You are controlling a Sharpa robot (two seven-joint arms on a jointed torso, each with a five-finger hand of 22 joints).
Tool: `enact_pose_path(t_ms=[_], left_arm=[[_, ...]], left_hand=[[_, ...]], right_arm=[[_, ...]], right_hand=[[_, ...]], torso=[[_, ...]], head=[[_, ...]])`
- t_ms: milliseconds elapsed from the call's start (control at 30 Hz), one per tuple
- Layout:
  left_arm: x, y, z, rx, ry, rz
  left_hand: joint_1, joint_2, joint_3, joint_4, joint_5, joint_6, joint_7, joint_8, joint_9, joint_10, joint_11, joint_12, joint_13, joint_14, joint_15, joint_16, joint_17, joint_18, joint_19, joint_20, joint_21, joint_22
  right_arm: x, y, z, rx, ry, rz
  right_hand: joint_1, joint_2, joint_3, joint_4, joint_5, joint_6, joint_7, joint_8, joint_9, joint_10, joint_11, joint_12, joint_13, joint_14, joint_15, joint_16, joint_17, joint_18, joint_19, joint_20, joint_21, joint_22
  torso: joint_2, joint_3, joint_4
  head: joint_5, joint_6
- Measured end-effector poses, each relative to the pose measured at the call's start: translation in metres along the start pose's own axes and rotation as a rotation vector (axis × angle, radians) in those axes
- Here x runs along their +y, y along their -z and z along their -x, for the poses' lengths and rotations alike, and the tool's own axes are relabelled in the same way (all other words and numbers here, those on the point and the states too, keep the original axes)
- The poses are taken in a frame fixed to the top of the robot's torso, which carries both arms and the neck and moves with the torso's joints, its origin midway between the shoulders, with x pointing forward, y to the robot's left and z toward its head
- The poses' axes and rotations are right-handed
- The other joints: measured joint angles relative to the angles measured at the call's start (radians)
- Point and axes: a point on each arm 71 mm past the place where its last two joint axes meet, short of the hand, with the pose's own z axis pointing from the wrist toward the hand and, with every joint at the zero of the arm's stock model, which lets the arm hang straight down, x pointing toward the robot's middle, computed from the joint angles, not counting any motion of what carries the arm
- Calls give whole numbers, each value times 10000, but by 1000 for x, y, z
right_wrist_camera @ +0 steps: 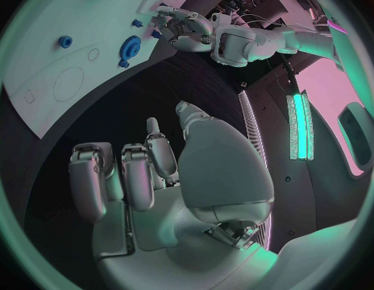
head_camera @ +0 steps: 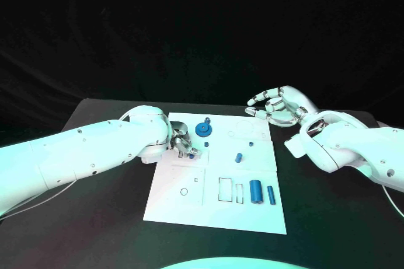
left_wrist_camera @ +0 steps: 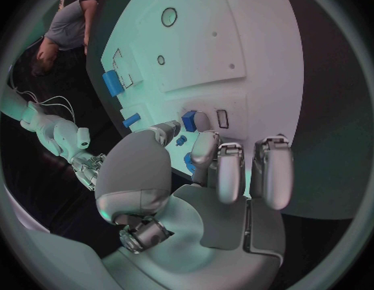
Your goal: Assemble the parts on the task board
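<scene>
Black table (head_camera: 101, 181): one task board (head_camera: 181, 208), two hands.

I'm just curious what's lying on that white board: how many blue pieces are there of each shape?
Blue toothed gear wheel: 1
Long blue cylinders: 2
Small blue pegs: 4
Blue block by the left hand: 1
Total: 8 blue pieces on or over the white task board.

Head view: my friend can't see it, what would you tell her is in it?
The robot's left hand is above a white board on a black table, fingers at a small blue part. Its right hand hovers beyond the board's far right corner, holding nothing. More blue parts, including a gear, lie on the board.
</scene>
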Motion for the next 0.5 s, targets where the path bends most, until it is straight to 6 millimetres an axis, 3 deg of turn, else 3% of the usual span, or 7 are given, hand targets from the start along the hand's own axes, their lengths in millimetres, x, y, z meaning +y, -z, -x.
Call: enact_pose_path(t_ms=[267, 500], left_arm=[[2, 3, 1, -105, 258, -49], [3, 9, 7, -344, 815, -226]], left_hand=[[-79, -1, -157, -20, 0, -20, 20, -57, -22, -46, 43, -155, -280, 0, 0, 0, -1, 0, 0, 0, 0, -1], [89, -45, -333, -32, 45, -325, 141, -138, -65, -480, 118, -675, -882, 0, 0, -109, -1, 0, -227, -30, -116, -1]], right_arm=[[0, 0, 0, -6, 4, 0], [-1, 0, 1, -26, 18, -13]], right_hand=[[-41, 41, 0, 0, 0, 0, 0, 0, 1, 0, 0, 0, -1, 0, 0, 0, 7, -1, 0, 0, 0, -1], [-41, 41, 0, 0, 0, 0, 0, 0, 1, 0, 0, 0, -1, 0, 0, 0, 8, 0, 0, 0, 0, -2]], torso=[[2, 0, -6], [-2, 5, 0]], head=[[7, 12], [-10, 43]])
